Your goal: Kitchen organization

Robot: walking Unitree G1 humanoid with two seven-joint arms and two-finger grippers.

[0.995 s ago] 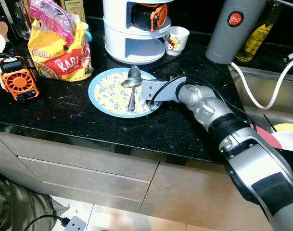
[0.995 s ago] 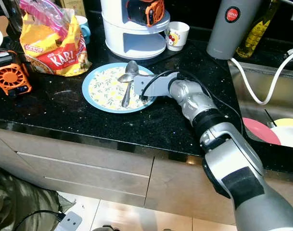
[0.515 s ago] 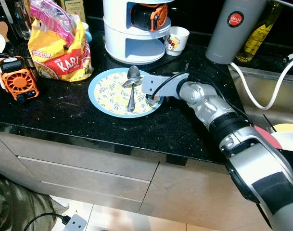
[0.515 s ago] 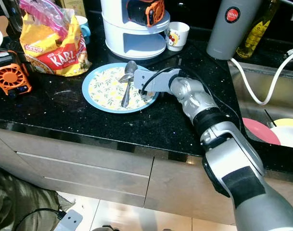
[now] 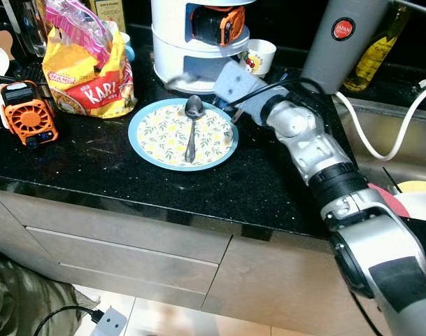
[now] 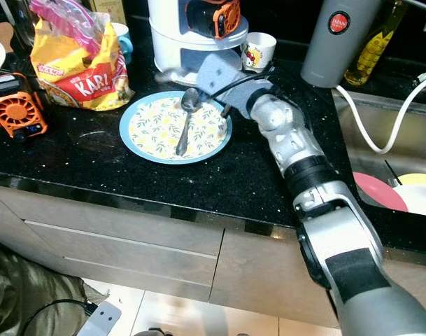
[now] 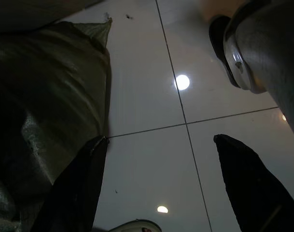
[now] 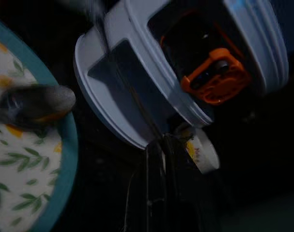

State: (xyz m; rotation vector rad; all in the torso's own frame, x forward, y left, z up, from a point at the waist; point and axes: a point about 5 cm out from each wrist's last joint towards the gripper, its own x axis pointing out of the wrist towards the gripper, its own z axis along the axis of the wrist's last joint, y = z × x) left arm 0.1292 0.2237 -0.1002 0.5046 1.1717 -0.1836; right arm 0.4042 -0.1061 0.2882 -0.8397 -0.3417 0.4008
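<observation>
So my right gripper (image 5: 240, 85), fingers shut on a thin blurred utensil, hangs above the blue-rimmed leaf-print plate (image 5: 146, 136) w/ the steel spoon (image 5: 192, 126), prob. bound for the sink.

The black speckled countertop (image 5: 115, 168) carries 1 blue-rimmed plate (image 5: 154, 143), an orange fan (image 5: 27, 115), a yellow snack bag (image 5: 87, 77), a white tiered organizer (image 5: 192, 52), a small cup (image 5: 260, 56) and a grey flask (image 5: 335, 45).
</observation>
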